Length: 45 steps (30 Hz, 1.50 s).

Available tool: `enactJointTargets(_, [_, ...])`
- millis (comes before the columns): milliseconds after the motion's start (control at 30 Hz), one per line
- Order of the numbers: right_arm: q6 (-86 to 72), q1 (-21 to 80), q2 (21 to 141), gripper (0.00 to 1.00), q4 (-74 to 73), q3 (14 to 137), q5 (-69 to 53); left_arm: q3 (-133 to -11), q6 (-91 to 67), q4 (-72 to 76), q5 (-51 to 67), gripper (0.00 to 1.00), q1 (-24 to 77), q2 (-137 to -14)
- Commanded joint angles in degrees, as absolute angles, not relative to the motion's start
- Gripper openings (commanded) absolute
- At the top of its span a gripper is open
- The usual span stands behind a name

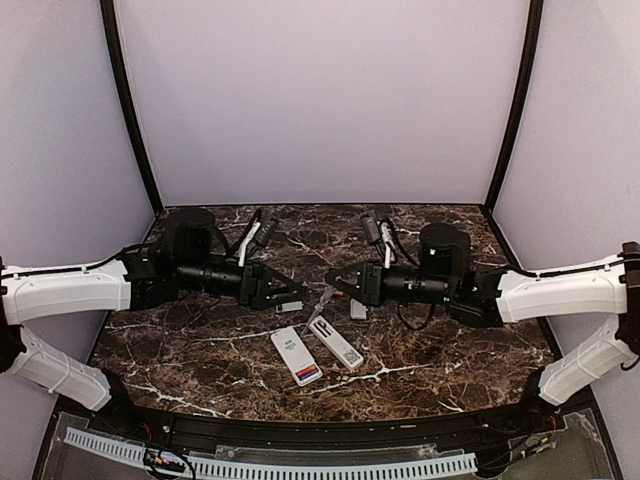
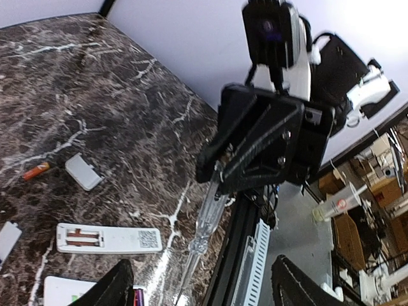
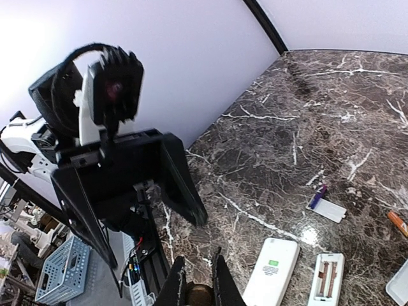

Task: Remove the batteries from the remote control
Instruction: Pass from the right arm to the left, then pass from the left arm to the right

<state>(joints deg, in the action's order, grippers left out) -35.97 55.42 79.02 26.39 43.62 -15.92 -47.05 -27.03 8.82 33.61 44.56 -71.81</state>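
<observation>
Clear tool (image 2: 203,224) in right end effector (image 2: 217,171)

No words or numbers legible anywhere.
- White rectangular plastic remote with open battery bay (image 2: 121,239): square black-and-white code label (image 2: 148,238) near one end; pattern only.
- Second white plastic remote (image 3: 271,280): small green mark (image 3: 273,262), too small to read.
- Clear cylinder beyond the table edge (image 2: 330,215): red-ringed round sticker (image 2: 342,204), blurred.

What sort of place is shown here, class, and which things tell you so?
Probably a robotics lab test booth: a dark marble-patterned tabletop enclosed by plain lilac walls, two white-and-black robot arms mounted at its edge, brown boxes beyond.
</observation>
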Motion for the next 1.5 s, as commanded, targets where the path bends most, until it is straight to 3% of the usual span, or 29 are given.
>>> enactJointTargets(0, [-37.69,55.19,76.87,0.0,31.15,45.21,-22.14,-48.36,-24.2,10.69,38.35,0.74,47.91,-75.42])
enactJointTargets(100, [-38.0,55.13,76.19,0.0,31.54,45.1,-23.31,-48.43,-24.76,12.16,39.39,0.72,49.04,-76.94])
enactJointTargets(167, [-38.36,55.15,75.57,0.0,31.55,44.81,-23.22,-48.47,-25.47,13.35,40.93,0.65,49.57,-77.92])
enactJointTargets(567, [-40.88,52.73,75.41,0.0,30.04,44.25,-29.15,-47.97,-26.1,12.9,45.37,0.01,50.62,-78.46])
enactJointTargets(633, [-40.86,51.54,75.2,0.0,28.23,44.64,-32.49,-47.74,-25.95,12.46,45.87,0.0,50.62,-78.03])
enactJointTargets(700, [-39.45,50.44,74.74,0.12,24.15,45.66,-35.51,-47.77,-25.16,10.95,45.94,0.0,50.62,-77.75])
enactJointTargets(833, [-33.64,48.87,74.28,0.44,11.76,49.27,-41.64,-49.14,-22.48,5.68,47.57,0.0,50.6,-78.41])
enactJointTargets(933, [-28.9,48.53,75.37,0.56,3.02,52.75,-46.41,-51.49,-19.22,-0.8,48.53,0.0,50.81,-79.55])
enactJointTargets(1100, [-26.69,48.58,78.32,0.57,-1.28,55.39,-52.33,-54.26,-14.97,-7.46,48.59,0.0,51.45,-81.14])
enactJointTargets(1467, [-25.63,50.82,86.53,0.33,-0.2,58.5,-57.88,-55.37,-14.87,-8.82,51.67,0.0,51.94,-83.16])
